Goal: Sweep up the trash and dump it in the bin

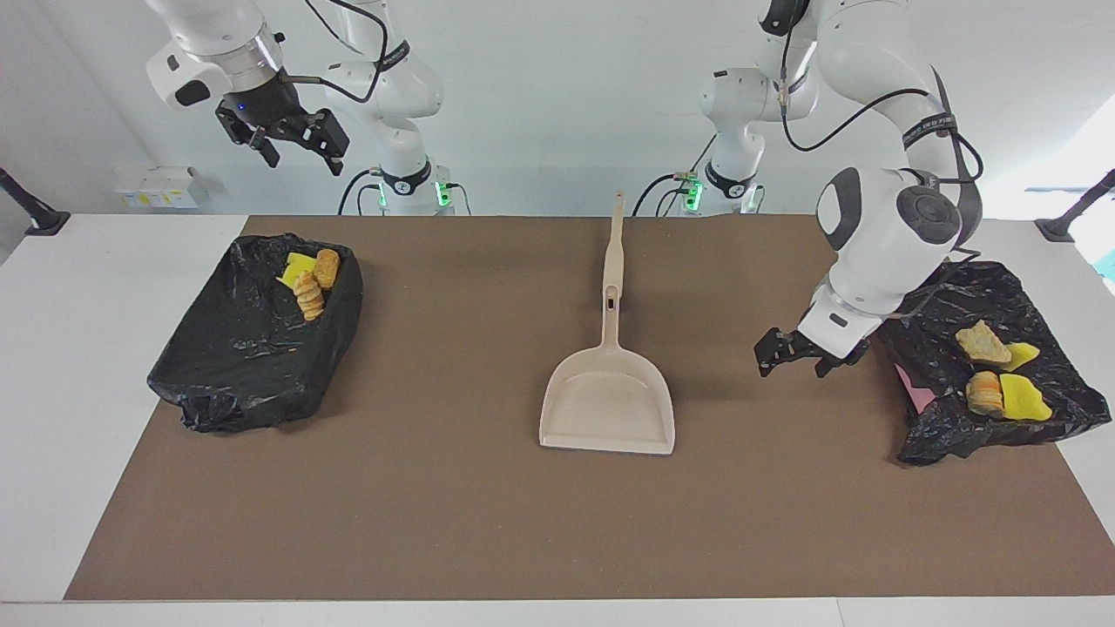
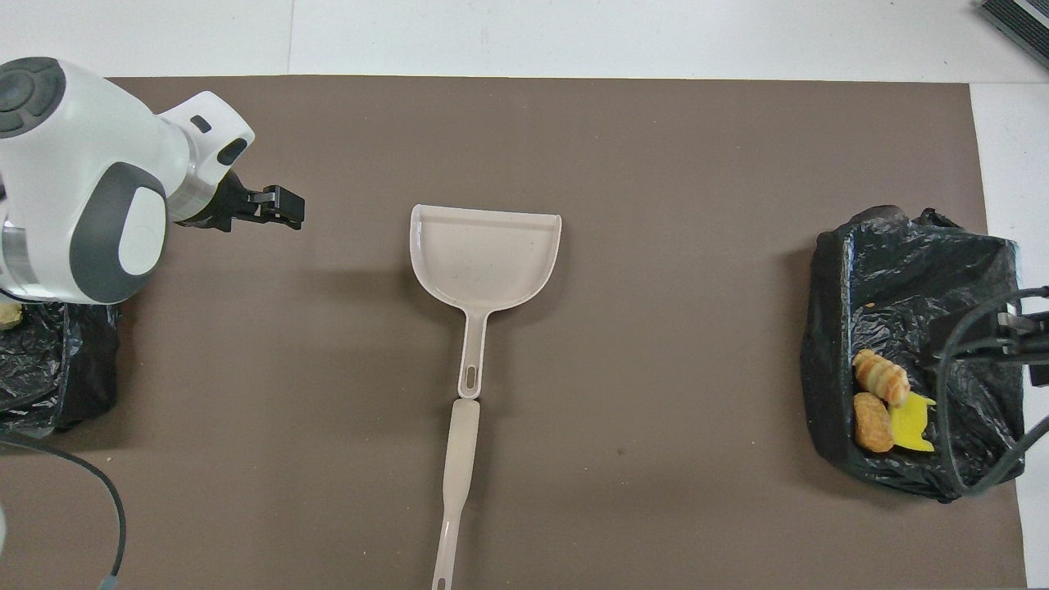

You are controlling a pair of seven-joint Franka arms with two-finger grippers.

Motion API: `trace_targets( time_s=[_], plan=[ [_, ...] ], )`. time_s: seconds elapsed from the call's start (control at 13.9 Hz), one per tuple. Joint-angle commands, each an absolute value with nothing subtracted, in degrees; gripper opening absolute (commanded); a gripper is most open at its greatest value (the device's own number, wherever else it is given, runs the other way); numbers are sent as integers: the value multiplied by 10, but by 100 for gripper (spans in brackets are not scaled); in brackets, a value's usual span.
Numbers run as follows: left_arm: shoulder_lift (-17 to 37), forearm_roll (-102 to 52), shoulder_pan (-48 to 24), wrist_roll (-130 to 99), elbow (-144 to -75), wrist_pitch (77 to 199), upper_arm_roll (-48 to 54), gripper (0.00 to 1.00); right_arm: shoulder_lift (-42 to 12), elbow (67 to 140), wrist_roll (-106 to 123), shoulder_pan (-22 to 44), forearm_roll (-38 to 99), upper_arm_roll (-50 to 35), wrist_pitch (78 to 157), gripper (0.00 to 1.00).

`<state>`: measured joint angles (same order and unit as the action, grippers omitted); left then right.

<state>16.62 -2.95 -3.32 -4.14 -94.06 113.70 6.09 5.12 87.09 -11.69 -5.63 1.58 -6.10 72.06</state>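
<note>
Left hand (image 1: 791, 352): black two-finger hand, fingers apart, holding nothing, low over the brown mat beside the black-bagged bin at the left arm's end of the surface (image 1: 932, 287).

Right hand (image 1: 292, 138): fingers apart, empty, waiting high over the right arm's end of the surface.

Dustpan, beige plastic, long-handled (image 1: 608, 402): one, flat mid-surface, pan empty, handle toward the robots' edge.

Bins lined with black plastic bags: two, one at each end; the second (image 1: 253, 348) sits at the right arm's end.

Trash, yellow sponge pieces and tan bread-like lumps: seven counted, all inside bins. Left-end bin holds four (image 1: 997, 374): two sponges, two lumps. Right-end bin holds three (image 1: 309, 274): one sponge, two lumps. None on the mat.

Step judged: task appears complete; withdrawal remains. Best done by lifting the left hand straight up, clear of bag folds, before swinging away.
</note>
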Motion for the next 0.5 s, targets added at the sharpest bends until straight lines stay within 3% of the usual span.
trace_targets(
  time_s=[0.0, 0.43],
  plan=[
    [132, -27, -10, -10, -948, 1136, 64, 100, 63, 883, -95, -64, 24, -62, 716, 100],
    [72, 29, 34, 44, -947, 1099, 57, 100, 72, 897, -95, -64, 24, -56, 715, 100]
  ],
)
